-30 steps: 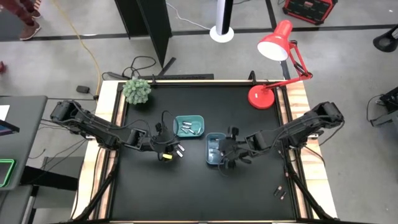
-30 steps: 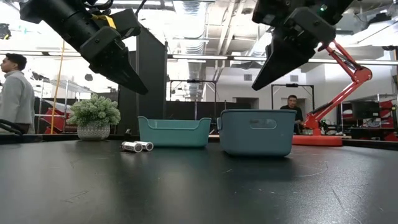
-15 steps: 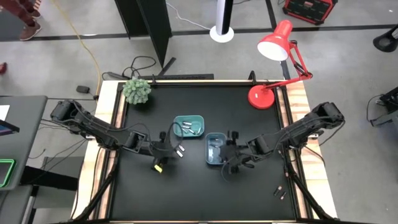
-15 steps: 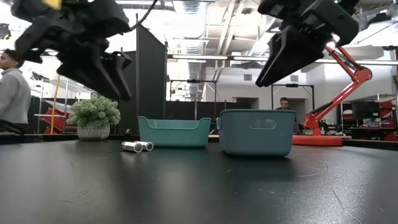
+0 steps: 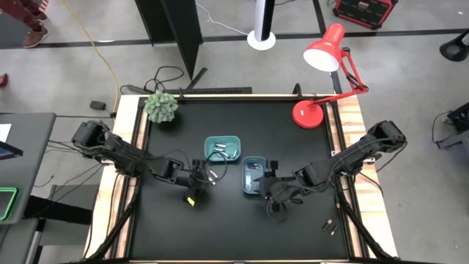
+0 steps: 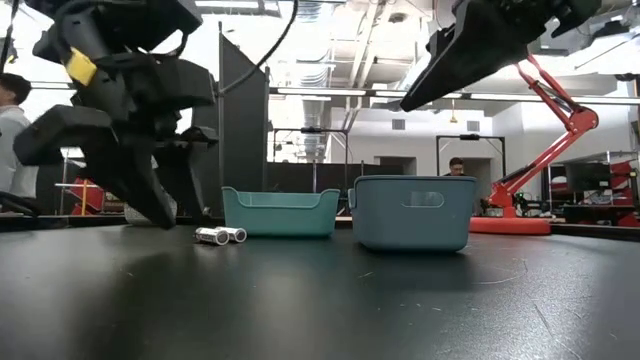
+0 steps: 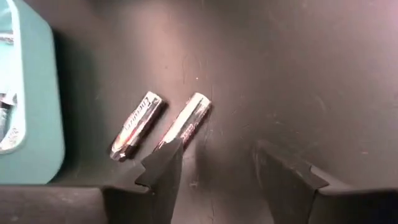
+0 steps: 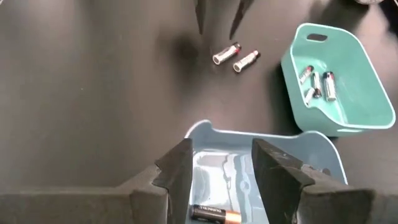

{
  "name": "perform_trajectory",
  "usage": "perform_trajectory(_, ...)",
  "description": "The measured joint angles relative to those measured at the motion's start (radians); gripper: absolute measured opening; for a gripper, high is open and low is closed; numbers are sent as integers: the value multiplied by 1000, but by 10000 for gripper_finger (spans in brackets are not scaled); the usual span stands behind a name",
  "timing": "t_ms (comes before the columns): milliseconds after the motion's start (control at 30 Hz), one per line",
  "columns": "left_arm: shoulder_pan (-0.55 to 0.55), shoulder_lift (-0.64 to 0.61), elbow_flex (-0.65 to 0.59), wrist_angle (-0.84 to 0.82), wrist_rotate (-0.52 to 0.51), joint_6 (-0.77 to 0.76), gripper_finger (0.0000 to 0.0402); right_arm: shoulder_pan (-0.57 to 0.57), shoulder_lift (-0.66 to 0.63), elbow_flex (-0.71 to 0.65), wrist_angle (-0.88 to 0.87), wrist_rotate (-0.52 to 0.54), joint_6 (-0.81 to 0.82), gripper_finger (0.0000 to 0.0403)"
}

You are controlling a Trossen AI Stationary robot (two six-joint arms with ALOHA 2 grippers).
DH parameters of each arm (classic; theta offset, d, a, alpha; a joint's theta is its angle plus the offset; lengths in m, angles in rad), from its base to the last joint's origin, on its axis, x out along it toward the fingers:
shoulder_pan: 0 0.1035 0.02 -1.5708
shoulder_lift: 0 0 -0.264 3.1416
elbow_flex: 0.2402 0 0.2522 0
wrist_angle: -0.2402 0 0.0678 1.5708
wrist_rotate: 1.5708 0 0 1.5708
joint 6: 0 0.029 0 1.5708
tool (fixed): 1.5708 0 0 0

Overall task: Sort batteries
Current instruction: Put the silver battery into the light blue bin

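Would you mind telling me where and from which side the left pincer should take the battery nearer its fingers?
Probably at mid-body, from straight above. That battery lies flat on the table, beside a second battery with a gap between them. The open left pincer should straddle the cylinder across its width; one finger already sits at its end.

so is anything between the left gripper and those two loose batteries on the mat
No. In the left wrist view the left gripper hangs open over bare black mat, with the two batteries just beyond its fingertips.
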State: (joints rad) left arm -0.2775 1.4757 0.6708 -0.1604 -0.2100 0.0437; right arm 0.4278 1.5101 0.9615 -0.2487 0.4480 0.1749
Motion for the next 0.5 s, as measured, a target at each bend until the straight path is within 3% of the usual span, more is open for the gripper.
perform_trajectory(200,9,32,4,48,-46,14,202,10,0,0,11,2,0,177)
perform_trajectory(500,56,32,-3,31,-25,35,202,11,0,0,21,3,0,177)
